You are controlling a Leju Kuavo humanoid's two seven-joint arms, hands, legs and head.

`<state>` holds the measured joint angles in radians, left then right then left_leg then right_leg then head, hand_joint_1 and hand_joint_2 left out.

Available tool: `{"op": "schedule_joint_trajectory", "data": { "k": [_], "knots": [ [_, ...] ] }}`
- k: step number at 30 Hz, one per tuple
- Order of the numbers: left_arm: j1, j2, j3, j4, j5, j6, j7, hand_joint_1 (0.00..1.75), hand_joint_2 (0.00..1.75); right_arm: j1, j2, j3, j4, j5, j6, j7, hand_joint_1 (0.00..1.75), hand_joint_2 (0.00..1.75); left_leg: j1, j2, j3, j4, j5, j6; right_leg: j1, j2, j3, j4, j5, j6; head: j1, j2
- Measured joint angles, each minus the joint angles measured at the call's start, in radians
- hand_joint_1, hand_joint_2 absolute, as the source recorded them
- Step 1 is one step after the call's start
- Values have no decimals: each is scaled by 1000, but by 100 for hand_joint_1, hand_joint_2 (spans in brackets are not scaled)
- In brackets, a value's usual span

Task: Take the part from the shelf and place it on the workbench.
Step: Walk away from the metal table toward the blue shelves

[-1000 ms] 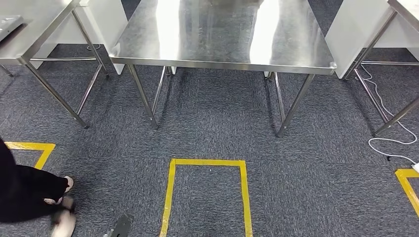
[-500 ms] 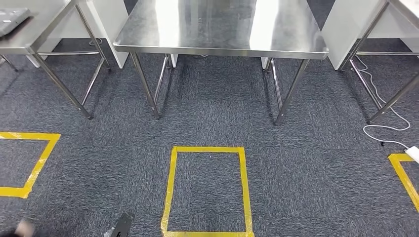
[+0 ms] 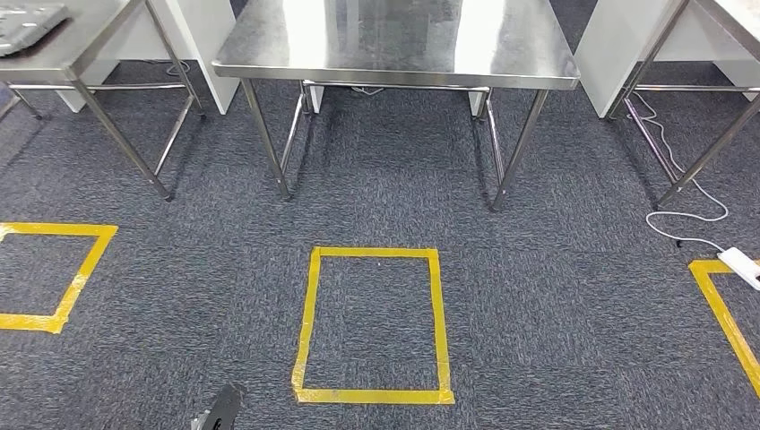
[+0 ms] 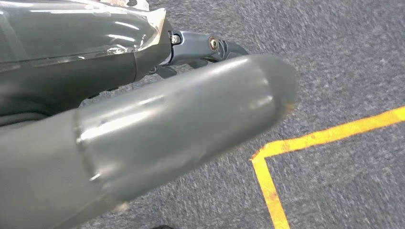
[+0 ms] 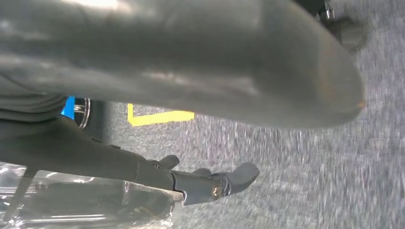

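Steel workbench [image 3: 394, 40] stands just beyond the yellow square [image 3: 372, 322] on the carpet [image 3: 556, 269]. I see both hands [image 4: 143, 138] [image 5: 191, 62] hanging over carpet, their fingers open.

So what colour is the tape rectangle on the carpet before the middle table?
Yellow; the tape rectangle shows best in the head view.

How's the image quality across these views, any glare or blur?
Head view: sharp, with strong white glare on the steel table. Left wrist view: the thumb close up is soft, the carpet clearer. Right wrist view: the carpet is smeared, the left hand and right hand unclear.
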<state>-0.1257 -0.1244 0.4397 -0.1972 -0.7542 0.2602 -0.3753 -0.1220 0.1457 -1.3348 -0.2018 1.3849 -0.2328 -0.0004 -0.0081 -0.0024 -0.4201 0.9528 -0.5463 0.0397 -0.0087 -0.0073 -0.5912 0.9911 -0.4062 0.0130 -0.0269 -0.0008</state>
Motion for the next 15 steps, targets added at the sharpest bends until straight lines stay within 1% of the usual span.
{"op": "schedule_joint_trajectory", "data": {
  "k": [2,5,6,7,8,9,10,11,12,13,14,15],
  "knots": [
    [0,0,0,0,0,0,0,0,0,0,0,0,0,3,2,0,0,0,-5,0,-6,1,9,7,-3,0,-2,-4,12,7,-2,0],
    [0,0,0,0,0,0,0,0,0,0,0,0,0,3,2,0,0,0,-6,0,-9,-1,12,9,-3,0,-3,-6,15,9,-2,0],
    [0,-1,0,0,0,0,0,0,0,1,0,0,0,4,2,0,0,0,-3,3,-14,-7,22,11,-1,0,-6,-3,11,9,-2,0],
    [0,-1,0,0,0,0,0,0,0,1,0,0,0,4,2,1,0,0,-2,6,-35,-14,44,16,-2,1,-23,46,-39,5,1,0],
    [-1,-3,0,0,0,0,0,0,0,2,-2,0,0,6,2,0,0,0,1,10,-73,-17,80,18,-5,2,-31,119,-75,15,3,0],
    [-1,-4,1,0,1,0,0,0,0,2,-4,0,0,7,3,0,0,0,5,14,-116,-17,117,18,-9,4,-24,176,-102,28,6,0],
    [-1,-5,1,0,1,0,0,0,0,2,-6,1,0,8,4,0,0,0,6,16,-161,-6,148,14,-15,4,1,208,-124,41,8,0],
    [-1,-5,1,0,1,0,-1,0,0,1,-7,1,0,11,6,-1,0,0,7,17,-196,8,167,6,-19,5,57,168,-111,56,9,0],
    [-1,-5,1,0,1,0,-1,0,0,1,-8,2,0,13,8,-1,0,0,7,17,-215,22,174,-1,-17,6,112,88,-119,54,9,0],
    [-1,-5,1,0,1,1,-2,0,0,0,-8,3,0,17,11,-1,0,0,6,17,-228,34,182,-7,-14,6,148,27,-137,46,9,0],
    [-1,-4,1,0,1,2,-3,0,0,0,-9,5,0,22,12,-2,0,44,4,17,-237,41,191,-11,-11,7,166,-11,-154,36,9,0],
    [0,-4,1,0,1,2,-3,0,0,1,-9,7,0,27,13,-3,0,87,4,17,-243,44,201,-13,-9,7,166,-23,-158,26,7,0]
  ]
}}
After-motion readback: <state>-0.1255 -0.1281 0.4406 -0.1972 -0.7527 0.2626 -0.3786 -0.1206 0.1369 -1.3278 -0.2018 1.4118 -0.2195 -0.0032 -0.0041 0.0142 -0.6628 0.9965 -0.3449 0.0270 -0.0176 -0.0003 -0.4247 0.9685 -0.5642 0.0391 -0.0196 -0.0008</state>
